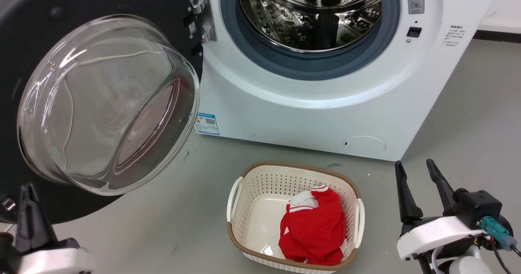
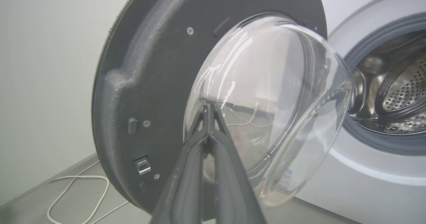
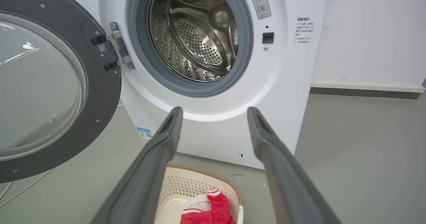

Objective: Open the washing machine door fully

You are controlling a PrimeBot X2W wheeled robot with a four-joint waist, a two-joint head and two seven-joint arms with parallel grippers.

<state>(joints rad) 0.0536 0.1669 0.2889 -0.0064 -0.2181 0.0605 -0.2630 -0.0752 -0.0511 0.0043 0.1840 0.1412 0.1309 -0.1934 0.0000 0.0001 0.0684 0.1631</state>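
My left pincer point(image 2: 208, 107), pressed together, faces the washing machine door point(image 2: 143, 84) at twelve o'clock. Pushed against that bulging glass, it could skid off, while my right pincer point(image 3: 214, 112) hangs spread.

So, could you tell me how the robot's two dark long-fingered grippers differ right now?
The left gripper has its fingers pressed together; the right gripper has them spread wide. The left gripper points at the round black glass-centred washing machine door; the right gripper points at the white machine above a cream perforated basket. Both hold nothing.
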